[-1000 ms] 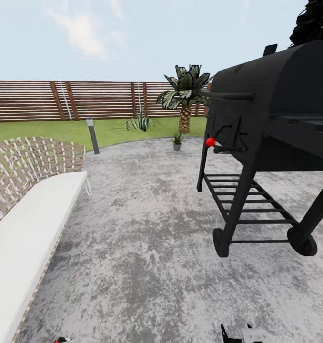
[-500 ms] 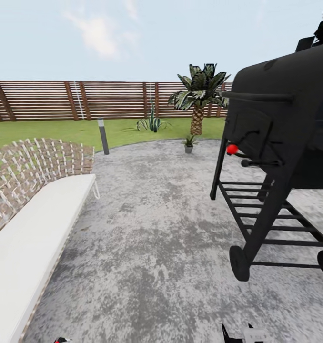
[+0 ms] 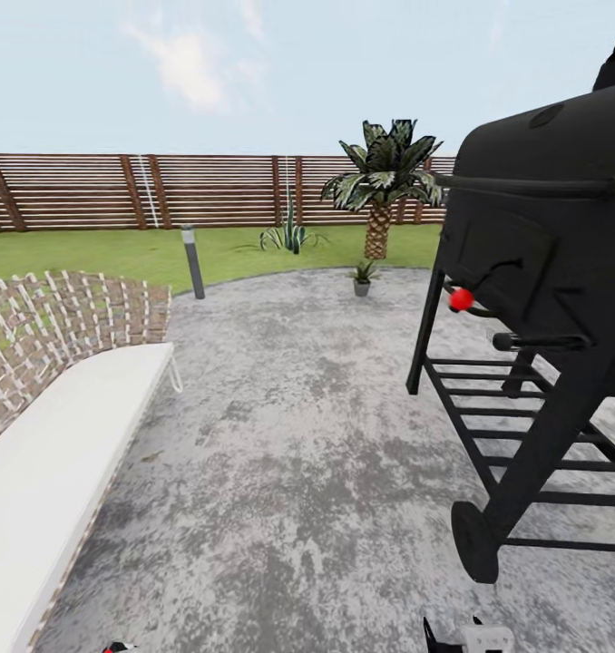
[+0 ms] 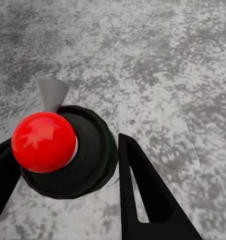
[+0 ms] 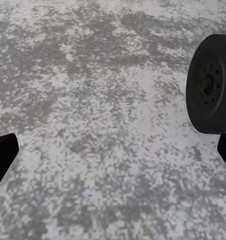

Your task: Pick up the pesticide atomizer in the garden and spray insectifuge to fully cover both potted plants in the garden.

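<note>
Your left gripper (image 4: 63,146) had its jaws clamped on the pesticide atomizer (image 4: 90,150). The dark bottle sat upright between the two black fingers (image 4: 143,200), with its red ball cap and grey nozzle toward the wrist camera and the patio (image 3: 280,435) below it. In the head view, the atomizer's cap just cleared the lower edge of the frame.

Your right gripper (image 5: 115,145) held nothing, and its jaws stood wide apart over the mottled stone. A black wheel (image 5: 213,85) of the grill (image 3: 543,263) lay just beside one fingertip.

On your left was a lounger (image 3: 53,453) with a white cushion and a woven back. The grill stood close on your right.

At the far edge of the patio, one potted plant (image 3: 363,276) stood in a small grey pot, just in front of the palm (image 3: 381,181). A grey lamp post (image 3: 192,261) stood at the lawn's edge. A spiky plant (image 3: 289,237) grew on the grass before the slat fence (image 3: 90,190); I could not tell whether it was potted.
</note>
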Available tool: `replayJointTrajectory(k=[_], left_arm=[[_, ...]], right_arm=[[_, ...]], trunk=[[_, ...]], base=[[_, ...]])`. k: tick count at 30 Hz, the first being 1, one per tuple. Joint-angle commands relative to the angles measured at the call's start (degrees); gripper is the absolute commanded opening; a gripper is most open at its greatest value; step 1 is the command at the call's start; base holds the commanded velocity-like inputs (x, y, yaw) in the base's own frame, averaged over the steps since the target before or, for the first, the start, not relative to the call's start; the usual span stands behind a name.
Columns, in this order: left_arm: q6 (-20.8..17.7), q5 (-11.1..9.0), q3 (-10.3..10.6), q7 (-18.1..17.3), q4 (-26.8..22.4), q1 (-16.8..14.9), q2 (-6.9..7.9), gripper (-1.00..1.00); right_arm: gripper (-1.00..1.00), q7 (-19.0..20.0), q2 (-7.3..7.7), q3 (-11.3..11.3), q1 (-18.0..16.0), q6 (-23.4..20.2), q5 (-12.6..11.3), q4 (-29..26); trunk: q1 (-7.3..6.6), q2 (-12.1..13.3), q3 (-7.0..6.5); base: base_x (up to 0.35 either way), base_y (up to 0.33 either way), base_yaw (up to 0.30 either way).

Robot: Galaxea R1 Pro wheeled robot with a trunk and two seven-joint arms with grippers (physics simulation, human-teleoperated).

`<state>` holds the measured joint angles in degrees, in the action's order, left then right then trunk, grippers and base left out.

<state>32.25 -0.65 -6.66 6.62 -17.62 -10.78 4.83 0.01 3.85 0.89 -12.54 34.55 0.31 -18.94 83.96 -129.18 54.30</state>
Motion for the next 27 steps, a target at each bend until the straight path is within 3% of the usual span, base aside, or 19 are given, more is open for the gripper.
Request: replayJointTrajectory(k=[1, 27], left_arm=[[0.2, -0.1, 0.0, 0.1, 0.0, 0.0, 0.0, -1.0], [0.2, 0.0, 0.1, 0.1, 0.1, 0.0, -0.07, -1.0]], right_arm=[[1.0, 0.0, 0.0, 0.1, 0.0, 0.2, 0.0, 0.0], [1.0, -0.1, -0.21, 0.1, -0.1, 0.2, 0.0, 1.4]], trunk=[[0.02, 0.0, 0.05], [0.02, 0.0, 0.05]], base=[[0.337, 0.005, 0.0], [0.334, 0.1, 0.0]])
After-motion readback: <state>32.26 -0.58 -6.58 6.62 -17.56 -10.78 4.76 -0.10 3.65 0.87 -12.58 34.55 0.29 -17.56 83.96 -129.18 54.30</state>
